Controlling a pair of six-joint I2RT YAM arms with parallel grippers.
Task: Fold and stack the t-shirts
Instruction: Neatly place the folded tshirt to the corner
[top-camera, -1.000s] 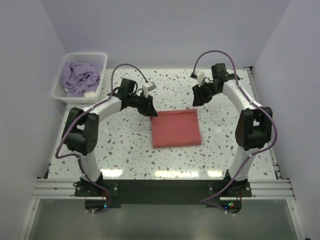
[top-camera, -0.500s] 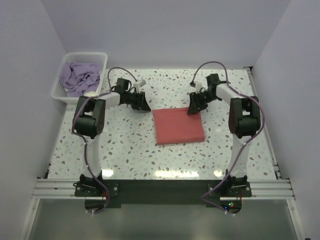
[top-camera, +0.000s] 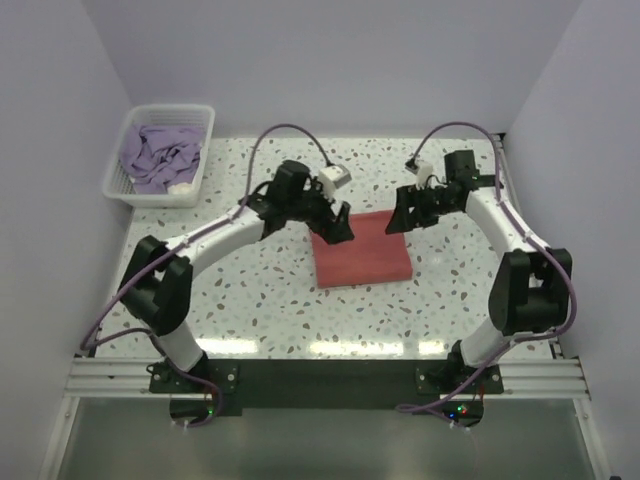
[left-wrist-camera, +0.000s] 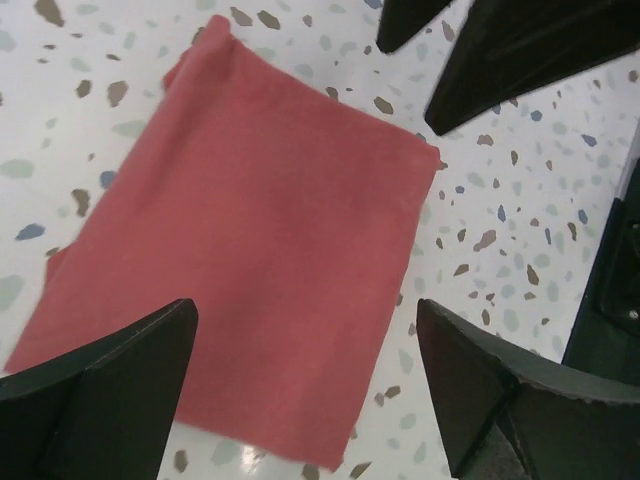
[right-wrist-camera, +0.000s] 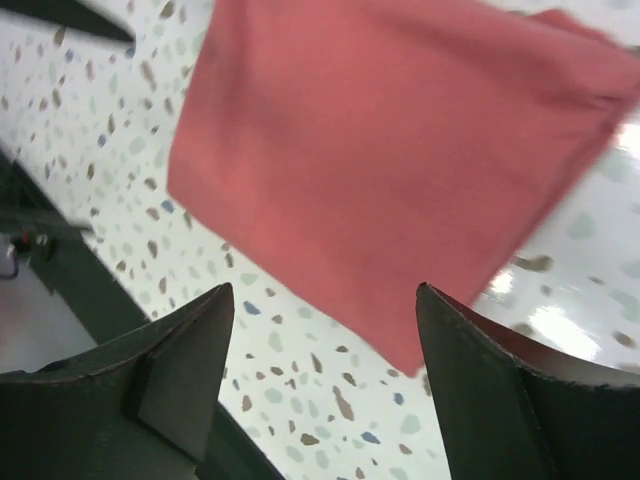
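Observation:
A coral-red t-shirt (top-camera: 364, 252) lies folded into a flat rectangle on the speckled table. My left gripper (top-camera: 336, 226) hangs open over its far left corner with nothing between its fingers. In the left wrist view the t-shirt (left-wrist-camera: 250, 260) fills the space under the open left gripper (left-wrist-camera: 305, 308). My right gripper (top-camera: 401, 216) stands open above the far right corner, also empty. The right wrist view has the red cloth (right-wrist-camera: 400, 140) beyond the open right gripper (right-wrist-camera: 324, 290). A pale lavender t-shirt (top-camera: 160, 155) sits crumpled in the basket.
The white lattice basket (top-camera: 126, 192) stands at the table's far left corner. Grey walls close in the back and both sides. A black rail (top-camera: 320, 375) with the arm bases runs along the near edge. The right arm's dark fingers (left-wrist-camera: 500, 50) show in the left wrist view.
Both grippers have opened wide. The left arm swung right and now hovers over the red shirt's far left corner; the right arm lifted from the far right corner. The shirt lies free.

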